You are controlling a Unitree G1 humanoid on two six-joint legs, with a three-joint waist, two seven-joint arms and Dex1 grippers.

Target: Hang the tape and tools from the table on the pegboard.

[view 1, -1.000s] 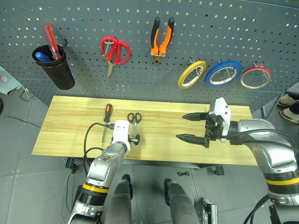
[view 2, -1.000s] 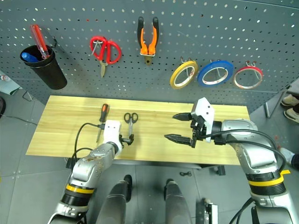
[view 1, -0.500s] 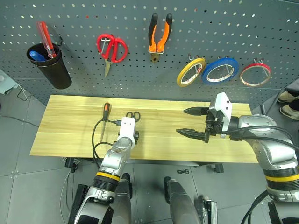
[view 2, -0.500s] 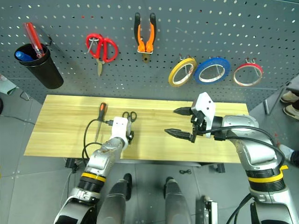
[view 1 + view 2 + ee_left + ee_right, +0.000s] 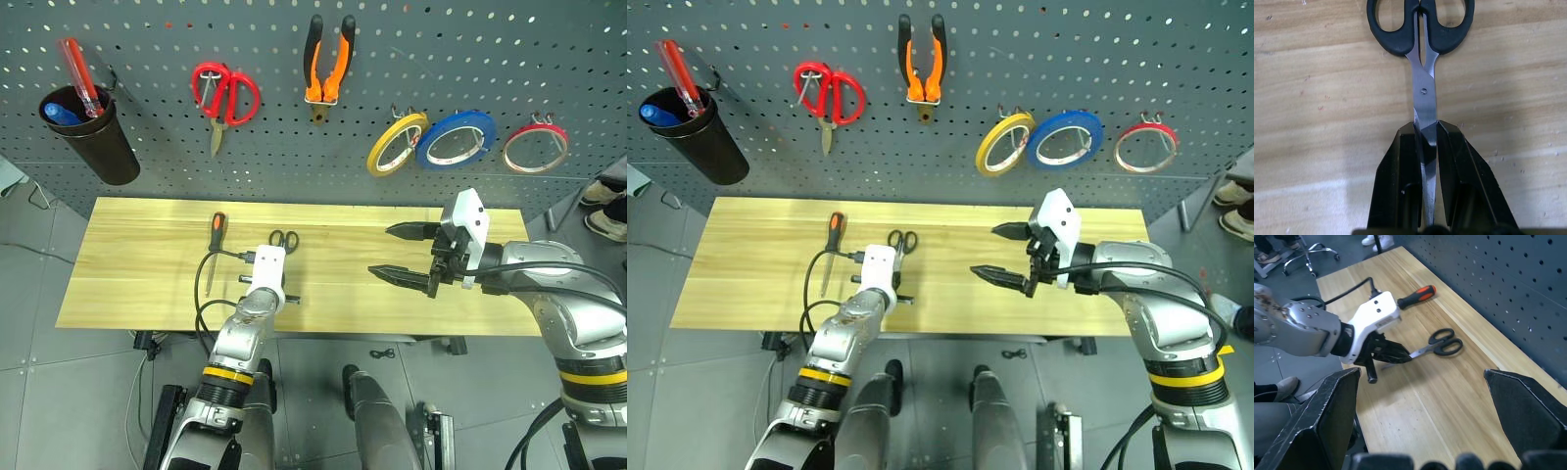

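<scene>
Our left gripper (image 5: 1426, 134) clamped on blades of small black-handled scissors (image 5: 1421, 58), flat on light wooden table (image 5: 147, 255); thin black-and-orange screwdriver (image 5: 213, 246) at scissors' nine o'clock; our right gripper (image 5: 397, 253) spread wide, holding nothing.

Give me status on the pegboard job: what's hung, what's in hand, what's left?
Done: blue tape and pliers hang on the pegboard. In hand: left gripper is shut on the blades of the black-handled scissors, which lie flat on the table. Left: lift and hang the scissors, then the screwdriver lying beside them. Right gripper is open, holding nothing.
</scene>
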